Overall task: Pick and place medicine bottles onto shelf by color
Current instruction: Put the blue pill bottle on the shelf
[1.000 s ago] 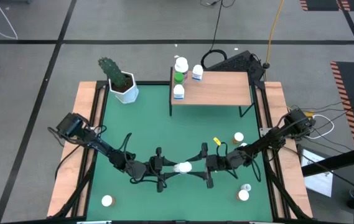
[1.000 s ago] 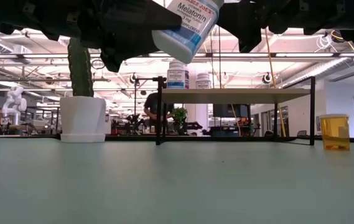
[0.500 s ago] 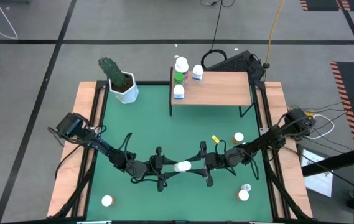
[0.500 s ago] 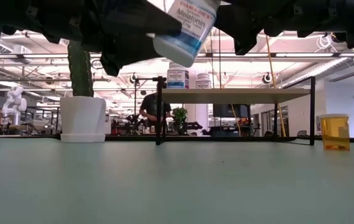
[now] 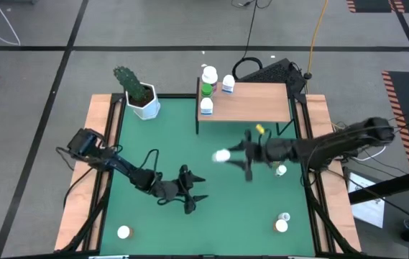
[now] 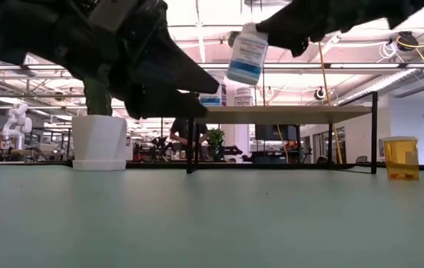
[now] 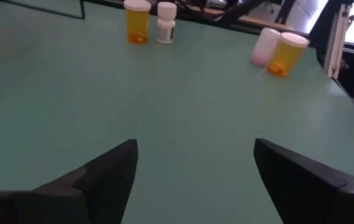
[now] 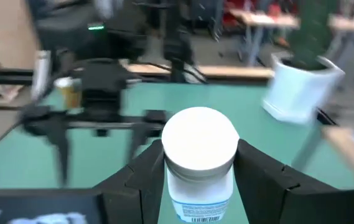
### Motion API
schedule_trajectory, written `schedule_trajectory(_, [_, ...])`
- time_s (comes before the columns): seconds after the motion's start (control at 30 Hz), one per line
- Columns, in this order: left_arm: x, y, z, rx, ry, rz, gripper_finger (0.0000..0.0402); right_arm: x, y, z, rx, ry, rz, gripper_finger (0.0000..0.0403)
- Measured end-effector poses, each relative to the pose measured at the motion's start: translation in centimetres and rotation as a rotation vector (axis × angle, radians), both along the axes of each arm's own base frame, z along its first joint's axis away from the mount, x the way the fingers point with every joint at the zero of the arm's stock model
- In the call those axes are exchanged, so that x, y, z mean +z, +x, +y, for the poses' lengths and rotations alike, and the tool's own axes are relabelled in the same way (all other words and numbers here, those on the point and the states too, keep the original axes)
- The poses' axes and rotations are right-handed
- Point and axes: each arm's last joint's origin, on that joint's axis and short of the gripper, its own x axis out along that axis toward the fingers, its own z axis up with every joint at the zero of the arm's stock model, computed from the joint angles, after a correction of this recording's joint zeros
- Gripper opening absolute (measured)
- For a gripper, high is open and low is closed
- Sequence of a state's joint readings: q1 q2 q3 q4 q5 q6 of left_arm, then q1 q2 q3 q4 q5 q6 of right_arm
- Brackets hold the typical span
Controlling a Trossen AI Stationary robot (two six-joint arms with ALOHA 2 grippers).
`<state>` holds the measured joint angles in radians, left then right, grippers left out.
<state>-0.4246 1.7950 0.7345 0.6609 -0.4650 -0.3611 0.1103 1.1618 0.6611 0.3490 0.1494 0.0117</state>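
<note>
Bottle [image 8: 200,162] clamped in right pincer [image 5: 227,155]

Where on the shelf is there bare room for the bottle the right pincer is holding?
The shelf is bare from its middle to its right end. Its left end is crowded: three bottles stand there, a fourth beside them. The right pincer holds the blue-labelled bottle before the shelf.
</note>
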Motion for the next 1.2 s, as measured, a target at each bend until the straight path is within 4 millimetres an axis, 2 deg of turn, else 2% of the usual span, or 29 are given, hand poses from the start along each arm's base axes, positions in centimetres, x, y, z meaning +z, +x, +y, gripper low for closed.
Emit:
schedule_trajectory(0.13, [0.0, 0.4, 0.8, -0.029, 0.047, 0.01, 0.0319, 2.7, -0.2, -3.8, -0.032, 0.065, 0.067, 0.0157])
schedule_trajectory(0.3, [-0.1, 0.8, 2.0, -0.063, 0.037, 0.026, 0.0308, 5.5, 0.5, -7.1, -0.113, 0.031, 0.211, 0.0157])
schedule_trajectory(0.53, [-0.9, 0.4, 1.8, -0.121, 0.05, 0.121, 0.0308, 7.4, 2.0, -11.4, -0.166, -0.018, 0.257, 0.0157])
schedule_trajectory(0.77, [-0.7, 0.4, 1.7, -0.122, 0.141, 0.098, 0.0308, 5.9, 3.1, -16.2, -0.239, -0.009, 0.334, 0.0157])
schedule_trajectory(0.9, [-0.7, 0.4, 1.7, -0.134, 0.17, 0.099, 0.0308, 5.1, 2.6, -18.4, -0.176, -0.007, 0.336, 0.0157])
schedule_trajectory(1.1, [-0.7, 0.5, 1.7, -0.158, 0.232, 0.096, 0.0308, 4.8, 1.5, -21.5, -0.24, -0.019, 0.31, 0.0157])
schedule_trajectory(1.2, [-0.6, 0.5, 1.8, -0.164, 0.25, 0.088, 0.0308, 4.7, 1.0, -22.3, -0.243, -0.005, 0.302, 0.0157])
